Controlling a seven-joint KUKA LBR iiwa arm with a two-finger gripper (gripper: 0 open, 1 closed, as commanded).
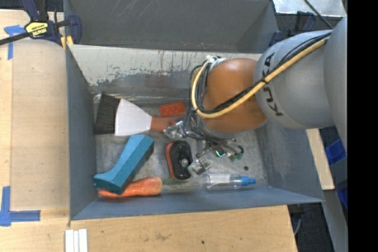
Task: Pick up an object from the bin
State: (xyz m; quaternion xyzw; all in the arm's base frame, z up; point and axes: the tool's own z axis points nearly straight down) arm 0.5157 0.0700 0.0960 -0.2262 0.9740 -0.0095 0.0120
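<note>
My gripper (199, 161) hangs low near the front middle of the bin, its metal end right beside a black oval thing with a red rim (177, 160). It stands just to that thing's right, and I cannot make out whether it touches it. A clear tube with a blue cap (229, 182) lies just in front of the gripper on the bin floor. Behind and to the left lies a brush with black bristles, a white body and an orange handle (133, 117).
A teal wedge-shaped block (127, 163) lies at the front left, leaning over an orange carrot-like piece (140, 187). The arm's orange cover and yellow cable hang over the bin's right middle. The bin's sloping walls close in on all sides.
</note>
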